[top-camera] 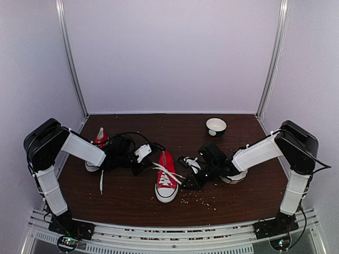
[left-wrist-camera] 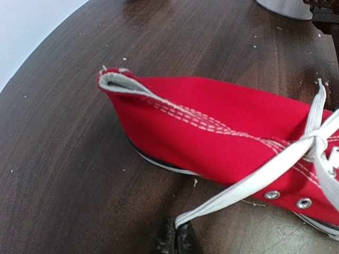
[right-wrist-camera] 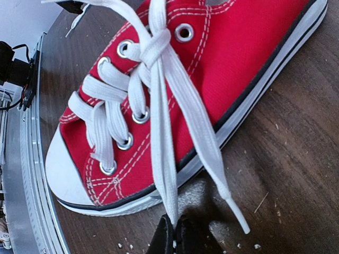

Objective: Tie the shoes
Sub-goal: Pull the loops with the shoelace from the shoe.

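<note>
Red sneaker (top-camera: 166, 182) stands mid-table (top-camera: 122, 196), toe cap toward the near edge. Its mate (top-camera: 99, 140) sits far left, a white bowl (top-camera: 216, 127) rear right, and crumbs (top-camera: 204, 201) are scattered in front.

Left wrist: I read the left gripper (left-wrist-camera: 176, 241) clamped on a taut white lace (left-wrist-camera: 238, 193) beside the sneaker's side.

Right wrist: the right gripper (right-wrist-camera: 174, 235) pinches the second lace (right-wrist-camera: 161, 159) just below the sole.
</note>
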{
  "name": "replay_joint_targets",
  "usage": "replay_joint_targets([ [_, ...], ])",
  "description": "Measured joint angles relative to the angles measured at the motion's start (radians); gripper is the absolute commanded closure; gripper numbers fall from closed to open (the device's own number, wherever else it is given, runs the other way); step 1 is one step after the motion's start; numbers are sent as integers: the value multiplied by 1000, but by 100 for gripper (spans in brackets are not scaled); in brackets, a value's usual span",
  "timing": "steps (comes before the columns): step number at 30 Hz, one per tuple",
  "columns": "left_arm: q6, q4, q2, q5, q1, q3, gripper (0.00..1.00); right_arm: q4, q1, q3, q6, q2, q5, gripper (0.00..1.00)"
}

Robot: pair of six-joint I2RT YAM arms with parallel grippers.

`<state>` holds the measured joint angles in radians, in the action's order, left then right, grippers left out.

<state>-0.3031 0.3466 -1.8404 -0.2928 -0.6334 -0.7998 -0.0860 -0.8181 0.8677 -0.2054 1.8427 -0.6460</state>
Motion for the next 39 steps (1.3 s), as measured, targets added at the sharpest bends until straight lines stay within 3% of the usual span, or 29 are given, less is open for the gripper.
replay_joint_targets([
  [16,29,37,-24,-29,10,19,100,-94,20,-32,-8,24,-40,100],
  [27,14,61,-26,-187,4,61,100,-73,16,-34,4,-10,-45,99],
  [29,13,70,-26,-209,4,72,91,-56,15,-26,15,-10,-45,89],
  [33,16,83,-12,-234,3,106,54,-10,15,-19,41,-21,-37,65],
  [35,14,89,17,-233,3,134,46,23,15,-23,49,-40,-23,61],
  [39,33,102,129,-190,3,196,40,101,15,-30,85,-158,25,56],
])
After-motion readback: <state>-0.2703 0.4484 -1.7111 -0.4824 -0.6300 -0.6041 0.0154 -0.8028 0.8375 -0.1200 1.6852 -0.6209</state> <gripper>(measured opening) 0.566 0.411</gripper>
